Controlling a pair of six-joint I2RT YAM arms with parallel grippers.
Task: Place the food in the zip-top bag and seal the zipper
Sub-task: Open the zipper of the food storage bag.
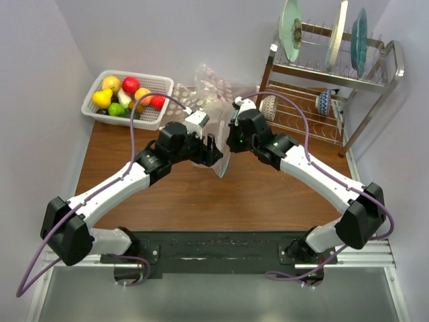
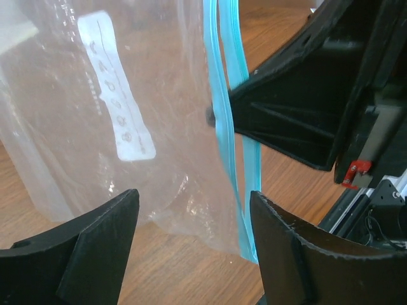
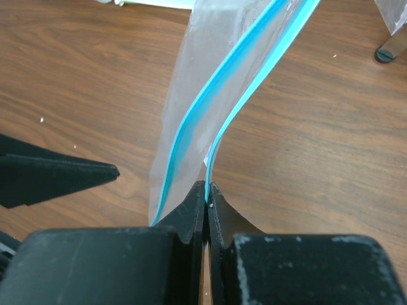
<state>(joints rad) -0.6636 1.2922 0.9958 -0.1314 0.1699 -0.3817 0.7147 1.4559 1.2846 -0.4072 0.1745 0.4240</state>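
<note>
One main risk: the zip-top bag (image 2: 159, 127) hangs from a single pinch on one strip of its zipper (image 2: 217, 95). A tug or a slackening grip would probably let the thin film slide out and drop onto the tabletop (image 1: 201, 201).
Second risk: the mouth gapes only a little, with its two blue strips bowed apart in the right wrist view. The limp plastic could fall shut before any food reaches it.
Third risk: the left claw's fingers stand to either side of the bag's lower part. Closing there would likely catch film rather than rim and crumple the bag.
Right claw (image 3: 205, 190): pressed together, pinching one blue strip at its fingertips, bottom centre of its own view.
Left claw (image 2: 194, 203): spread wide and holding nothing. The bag shows between and beyond its fingers; whether they touch it cannot be told.
Bag's place: centre of the top view, between the two claws.
Food (image 1: 127, 94): piled in the white mesh basket (image 1: 165, 94), upper left of the top view, well apart from the bag.
Progress: judged barely begun, since no food shows inside the bag and the zipper is unsealed.
</note>
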